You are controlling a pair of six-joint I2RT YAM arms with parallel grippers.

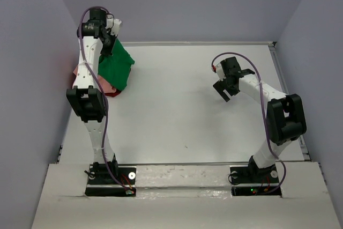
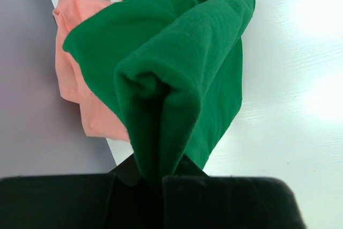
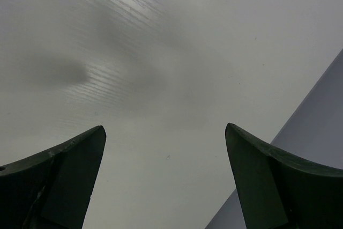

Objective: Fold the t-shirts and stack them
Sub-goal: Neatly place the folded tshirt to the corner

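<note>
Now | your left gripper [image 2: 161, 179] pinches the green t-shirt [image 2: 177, 79], its length hanging in folds beyond the fingers | salmon-pink t-shirt [image 2: 69, 76] just left of them | right gripper [image 3: 165, 178] spread wide, empty, well apart.

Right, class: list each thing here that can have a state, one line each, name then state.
green t-shirt: bunched, one end held up.
salmon-pink t-shirt: crumpled on the table, partly under the green one.
dark red cloth: mostly hidden under the others.
left gripper: jaws shut on the green t-shirt.
right gripper: jaws open, empty.
</note>
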